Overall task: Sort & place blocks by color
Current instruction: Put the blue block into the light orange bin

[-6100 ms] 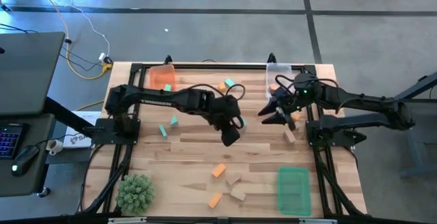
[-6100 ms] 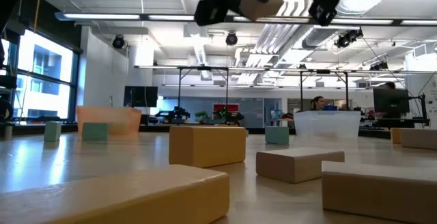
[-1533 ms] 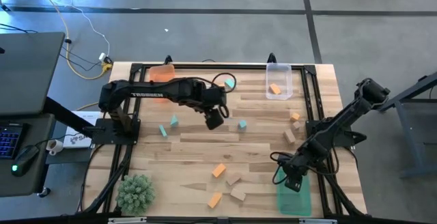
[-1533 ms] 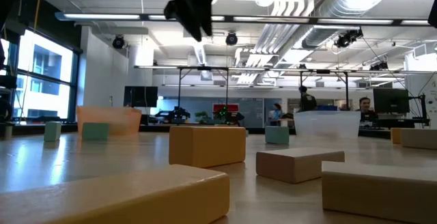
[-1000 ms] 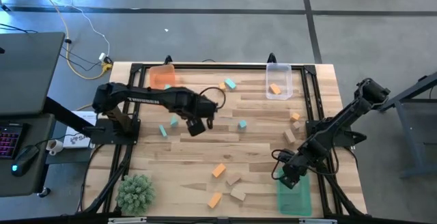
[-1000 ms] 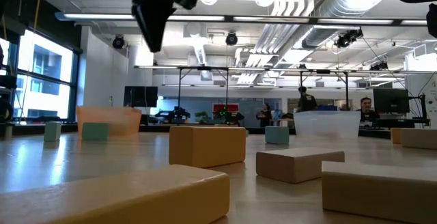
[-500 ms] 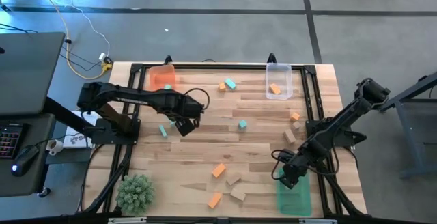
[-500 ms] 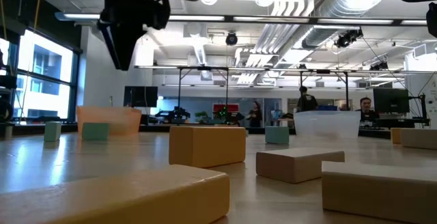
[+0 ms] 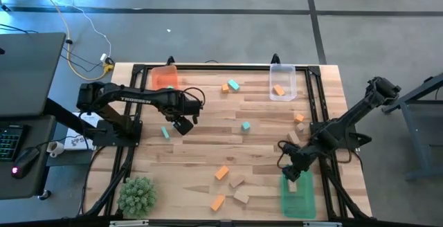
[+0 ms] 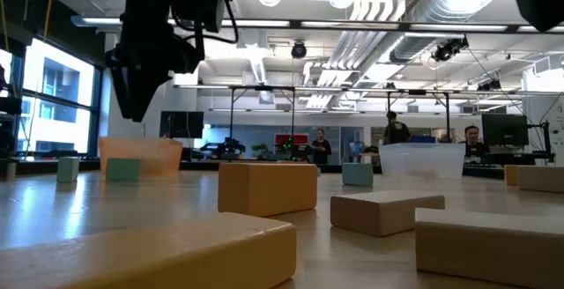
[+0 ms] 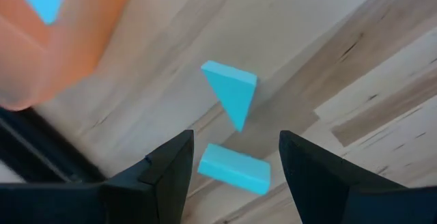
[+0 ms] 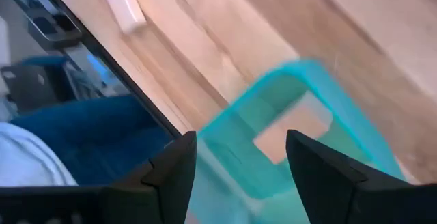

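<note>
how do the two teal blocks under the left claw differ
In the left wrist view, the teal wedge is triangular and lies beyond the left claw; the teal cuboid is a flat rectangular bar, lying between the open fingers. Both share the same teal colour and rest apart on the table.

Seen from above, the left hand (image 9: 181,124) hangs over the worktop (image 9: 208,151) beside a teal block (image 9: 165,132), near the orange tray (image 9: 165,78). The right hand (image 9: 291,174) hovers at the green tray's (image 9: 297,198) upper edge. Orange, tan and teal blocks (image 9: 232,182) lie scattered; a clear tray (image 9: 282,82) holds one orange block (image 9: 278,90).
</note>
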### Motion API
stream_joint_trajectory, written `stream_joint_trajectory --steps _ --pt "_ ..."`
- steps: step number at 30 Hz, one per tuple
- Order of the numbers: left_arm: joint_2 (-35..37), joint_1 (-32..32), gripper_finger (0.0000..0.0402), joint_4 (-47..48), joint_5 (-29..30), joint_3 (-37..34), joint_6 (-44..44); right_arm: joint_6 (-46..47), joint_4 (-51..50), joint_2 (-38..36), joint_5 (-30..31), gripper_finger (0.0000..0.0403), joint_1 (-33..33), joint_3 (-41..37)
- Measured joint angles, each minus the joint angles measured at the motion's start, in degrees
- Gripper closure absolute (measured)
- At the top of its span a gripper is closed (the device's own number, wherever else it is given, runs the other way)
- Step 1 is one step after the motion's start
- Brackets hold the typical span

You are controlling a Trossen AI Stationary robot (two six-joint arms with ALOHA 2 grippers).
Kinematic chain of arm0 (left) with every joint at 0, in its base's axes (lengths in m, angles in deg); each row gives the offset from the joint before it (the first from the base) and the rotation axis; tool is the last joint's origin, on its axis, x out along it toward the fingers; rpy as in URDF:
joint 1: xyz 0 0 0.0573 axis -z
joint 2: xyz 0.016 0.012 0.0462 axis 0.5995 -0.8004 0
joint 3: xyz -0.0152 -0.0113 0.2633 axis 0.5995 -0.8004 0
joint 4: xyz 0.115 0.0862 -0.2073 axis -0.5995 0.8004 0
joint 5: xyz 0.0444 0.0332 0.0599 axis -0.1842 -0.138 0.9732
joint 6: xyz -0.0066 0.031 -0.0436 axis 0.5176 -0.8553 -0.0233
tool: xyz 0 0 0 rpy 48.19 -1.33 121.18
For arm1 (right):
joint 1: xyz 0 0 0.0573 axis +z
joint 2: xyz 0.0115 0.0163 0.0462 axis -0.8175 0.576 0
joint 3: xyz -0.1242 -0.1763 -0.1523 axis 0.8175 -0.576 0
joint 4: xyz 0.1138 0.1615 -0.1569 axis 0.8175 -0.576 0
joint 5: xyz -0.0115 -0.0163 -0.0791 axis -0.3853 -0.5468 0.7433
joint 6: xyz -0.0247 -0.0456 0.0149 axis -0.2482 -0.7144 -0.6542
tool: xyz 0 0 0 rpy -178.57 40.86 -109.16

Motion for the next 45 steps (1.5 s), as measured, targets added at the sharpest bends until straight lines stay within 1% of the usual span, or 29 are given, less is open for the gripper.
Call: stream_joint_trajectory --steps 3,7,12,17,26,31,34,37,39,42,45 --pt "0.0 -0.6 0.0200 -3.5 -1.2 -1.9 0.0 -1.1 -1.6 -2.0 1.4 0.0190 -1.6 0.0" --pt "0.0 -1.5 0.0200 -6.9 -1.3 -4.1 1.1 -3.1 -3.0 -3.7 1.6 0.0190 -3.7 0.0" --pt "-0.1 -2.4 0.0200 -7.6 -1.9 -6.2 1.4 -6.0 -3.9 -4.1 1.3 0.0190 -6.3 0.0" --pt "-0.1 -2.4 0.0200 -11.2 -3.9 -8.0 1.4 -8.5 -3.9 -4.1 0.7 0.0190 -8.5 0.0" --pt "-0.1 -2.4 0.0200 -14.1 -3.9 -12.1 2.5 -10.5 -3.9 -4.1 0.5 0.0190 -10.9 0.0" --pt "-0.1 -2.4 0.0200 -18.3 -3.8 -14.6 2.4 -11.6 -3.9 -4.1 0.5 0.0190 -12.1 0.0" --pt "-0.1 -2.6 0.0201 -21.3 -2.6 -15.8 0.9 -11.9 -3.9 -4.1 0.6 0.0190 -13.0 0.0" --pt "-0.1 -3.3 0.0212 -23.5 -2.5 -17.2 0.5 -12.4 -3.9 -4.1 0.6 0.0190 -13.9 0.0" --pt "-0.1 -3.9 0.0228 -23.5 -2.5 -18.1 0.4 -12.4 -3.9 -4.1 0.6 0.0190 -14.5 0.0" --pt "-0.1 -4.8 0.0261 -23.4 -3.1 -19.0 -1.0 -12.6 -3.9 -4.1 0.3 0.0190 -15.1 0.0" --pt "-0.1 -5.5 0.0304 -23.5 -3.4 -19.2 -3.0 -12.6 -3.9 -4.1 0.3 0.0190 -15.8 0.0"
